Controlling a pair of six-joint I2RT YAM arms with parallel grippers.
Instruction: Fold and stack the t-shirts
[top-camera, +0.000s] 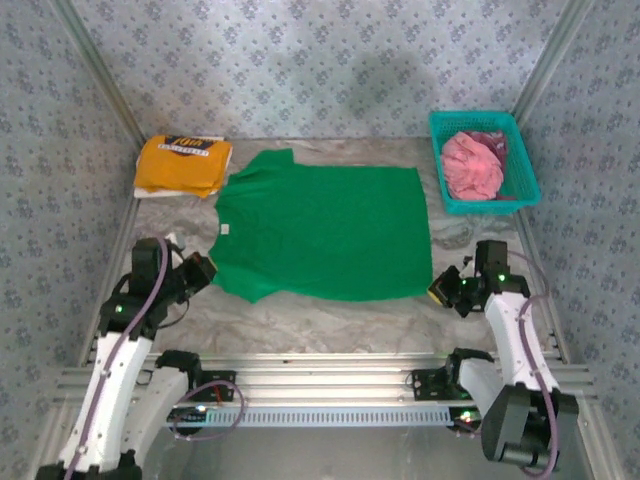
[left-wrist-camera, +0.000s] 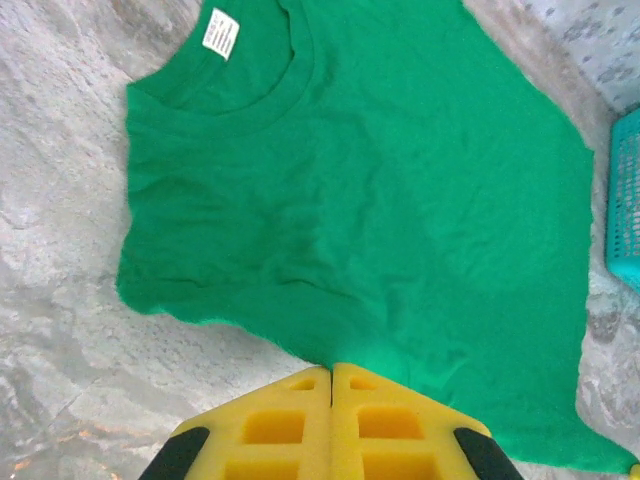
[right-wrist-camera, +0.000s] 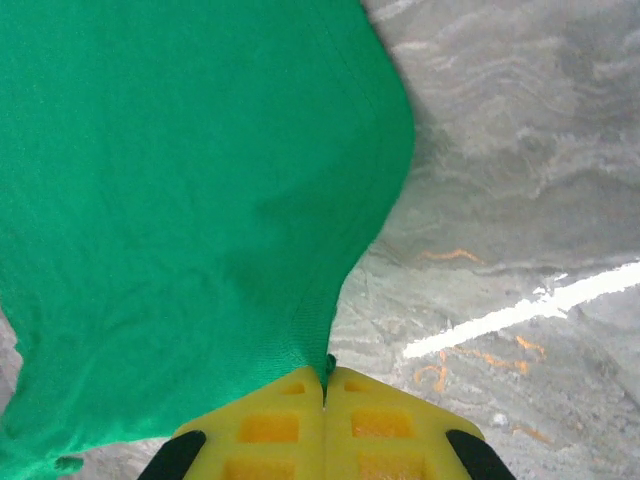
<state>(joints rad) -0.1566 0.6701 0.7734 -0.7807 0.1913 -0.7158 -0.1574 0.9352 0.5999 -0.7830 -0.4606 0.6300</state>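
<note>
The right gripper (right-wrist-camera: 325, 372) is clamped tight on a corner of the green t-shirt (top-camera: 330, 230), and the left gripper (left-wrist-camera: 330, 368) is closed and empty above its sleeve. The shirt lies spread flat mid-desk (top-camera: 330, 325), the yellow-orange t-shirt (top-camera: 183, 163) folded at the far left.

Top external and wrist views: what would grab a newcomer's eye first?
The green t-shirt spread flat mid-table, with the right gripper pinching its near edge. Then the folded yellow-orange t-shirt at far left and the pink t-shirt bunched in the teal basket at far right.
</note>
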